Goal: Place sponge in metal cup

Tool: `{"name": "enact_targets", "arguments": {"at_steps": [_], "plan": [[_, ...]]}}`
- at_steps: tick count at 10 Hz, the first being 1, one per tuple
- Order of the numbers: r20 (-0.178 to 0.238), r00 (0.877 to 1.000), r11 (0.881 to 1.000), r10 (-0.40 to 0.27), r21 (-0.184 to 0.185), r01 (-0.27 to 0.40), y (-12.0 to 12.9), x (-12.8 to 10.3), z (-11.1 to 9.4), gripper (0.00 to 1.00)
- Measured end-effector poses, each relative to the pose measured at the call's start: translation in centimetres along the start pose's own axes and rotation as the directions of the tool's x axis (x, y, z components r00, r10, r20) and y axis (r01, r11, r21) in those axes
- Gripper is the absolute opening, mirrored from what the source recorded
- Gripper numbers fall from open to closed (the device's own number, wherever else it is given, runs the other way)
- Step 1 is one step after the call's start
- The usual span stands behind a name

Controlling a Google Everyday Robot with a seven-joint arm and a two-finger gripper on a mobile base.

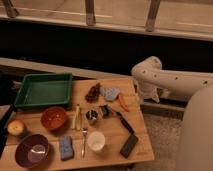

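So the blue rectangular sponge (65, 147) is sitting flat near the front edge of the wooden table (112, 152), between the purple bowl (32, 151) and the white cup (96, 141). The small shiny metal cup (91, 116) is further back, roughly mid-table. The gripper (148, 93) looks tucked under the bend of the white robot arm (170, 82), off the table's right side and well away from both. I honestly cannot tell if it's clenched or released, but it isn't on the sponge.

My worries from here:
- It's a long reach across a crowded table, so the arm could sweep the white cup or the flat black block (129, 146) on the way in.
- The metal cup looks narrow next to that sponge (it might just perch on the rim or tip the cup).
- The slim silver utensil (84, 137) lies just beside the sponge and could get snagged.
- The blue-grey lump (110, 93) at the back could be taken for the target.

Count: one sponge, two cups (metal, white), two bowls (purple, orange-brown (53, 118)), one green plastic tray (44, 102), one apple (16, 128).
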Motion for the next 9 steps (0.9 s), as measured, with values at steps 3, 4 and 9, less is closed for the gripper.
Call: {"name": "enact_targets", "arguments": {"at_steps": [3, 4, 9], "plan": [[0.000, 1.000, 1.000, 0.000, 0.000, 0.000, 0.0, 0.0, 0.0, 0.72], [0.000, 1.000, 1.000, 0.000, 0.000, 0.000, 0.0, 0.0, 0.0, 0.72], [0.033, 0.996, 0.996, -0.084, -0.010, 0.084, 3.6, 0.2, -0.7, 0.72]]}}
